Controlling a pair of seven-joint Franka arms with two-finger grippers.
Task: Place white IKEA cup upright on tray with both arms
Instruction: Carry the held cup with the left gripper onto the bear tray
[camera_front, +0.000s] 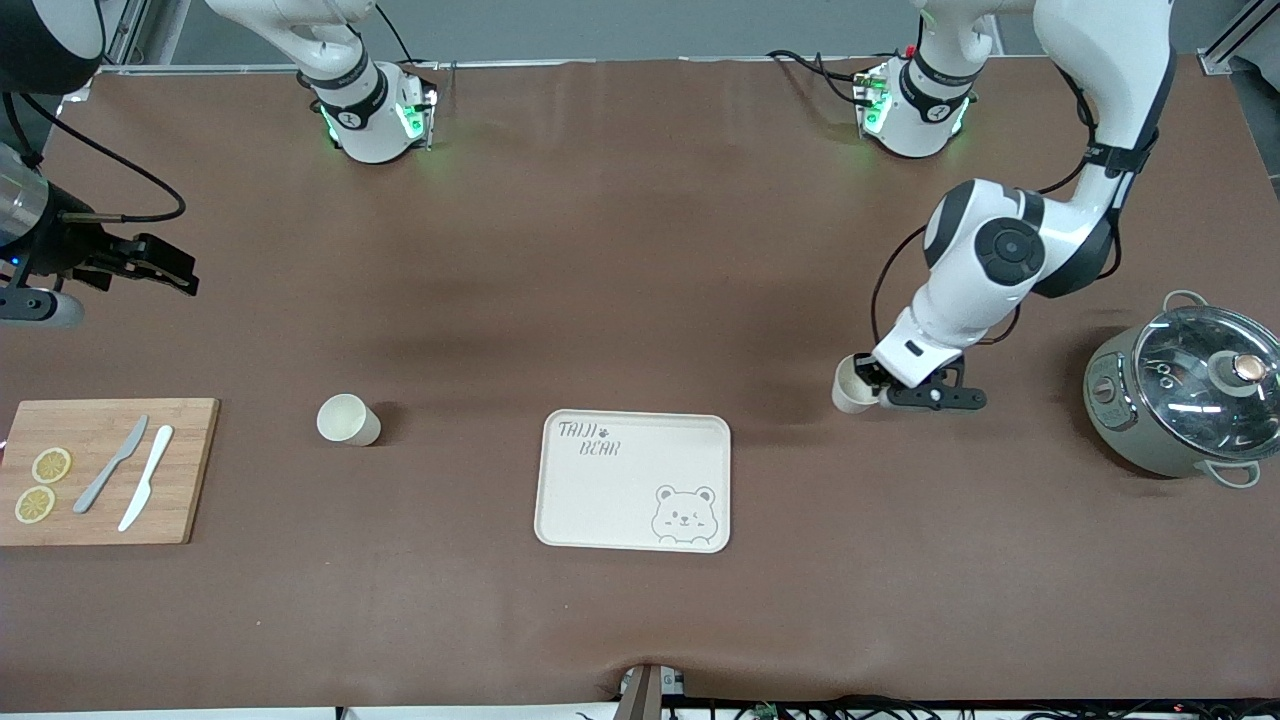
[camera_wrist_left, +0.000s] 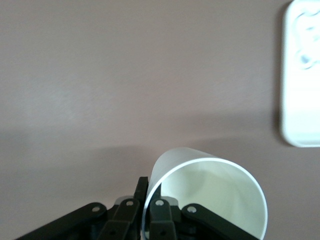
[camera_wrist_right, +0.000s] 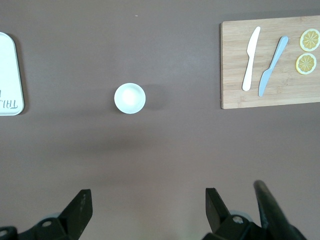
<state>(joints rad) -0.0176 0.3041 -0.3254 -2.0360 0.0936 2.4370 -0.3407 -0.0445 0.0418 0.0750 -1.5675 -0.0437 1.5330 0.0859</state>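
One white cup (camera_front: 852, 388) is in my left gripper (camera_front: 876, 388), which is shut on its rim, one finger inside and one outside. In the left wrist view this cup (camera_wrist_left: 210, 195) has its mouth turned toward the camera, with the gripper (camera_wrist_left: 148, 202) pinching the wall. It is low over the table beside the cream tray (camera_front: 620, 490), toward the left arm's end. The tray's corner (camera_wrist_left: 300, 75) shows there too. A second white cup (camera_front: 348, 420) stands upright on the table toward the right arm's end. My right gripper (camera_front: 180, 272) hangs open above the table, looking down on that cup (camera_wrist_right: 130, 98).
A wooden cutting board (camera_front: 190, 470) with two knives (camera_front: 110, 465) and lemon slices (camera_front: 50, 465) lies at the right arm's end. It also shows in the right wrist view (camera_wrist_right: 235, 75). A grey pot with a glass lid (camera_front: 1180, 400) stands at the left arm's end.
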